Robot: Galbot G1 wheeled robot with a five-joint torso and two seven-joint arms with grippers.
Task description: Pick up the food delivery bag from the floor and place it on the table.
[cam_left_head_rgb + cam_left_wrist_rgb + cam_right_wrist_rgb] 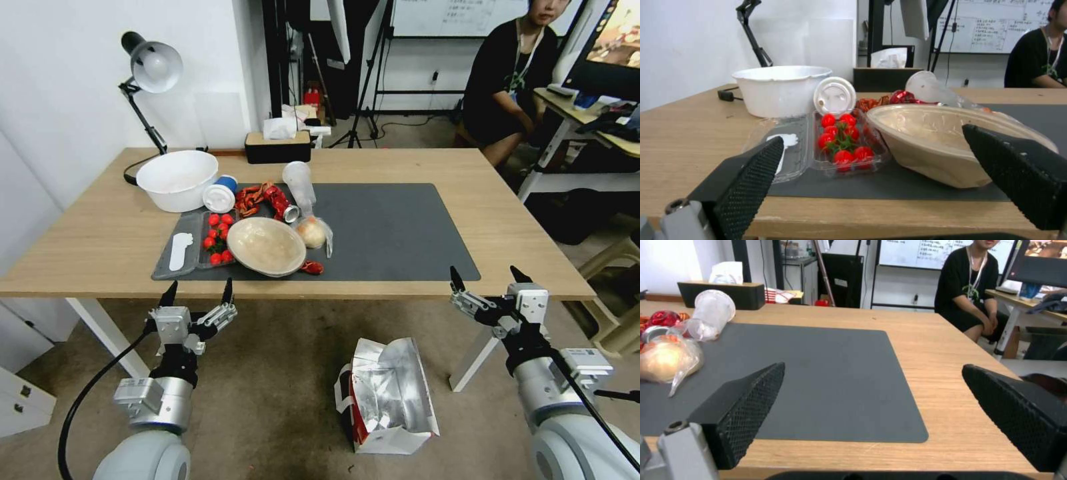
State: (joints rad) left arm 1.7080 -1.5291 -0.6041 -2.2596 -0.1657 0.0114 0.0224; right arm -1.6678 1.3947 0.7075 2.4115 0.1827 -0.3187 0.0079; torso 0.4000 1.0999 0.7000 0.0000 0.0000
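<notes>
Nothing legible here. The whiteboard [996, 26] at the back carries rows of handwriting, too small to make out, and the food delivery bag [387, 400] on the floor shows foil lining and no readable print.

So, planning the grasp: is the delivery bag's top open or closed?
Open: the food delivery bag stands on the floor, mouth spread, silver foil lining showing.

The mat [393, 233] on the table [507, 220] is bare across its right half, free to reach. Left of that bare stretch, a tan bowl [267, 247], tomato tray [217, 239] and cup [298, 183] crowd the mat. A tissue box [277, 147] stands behind the mat.
</notes>
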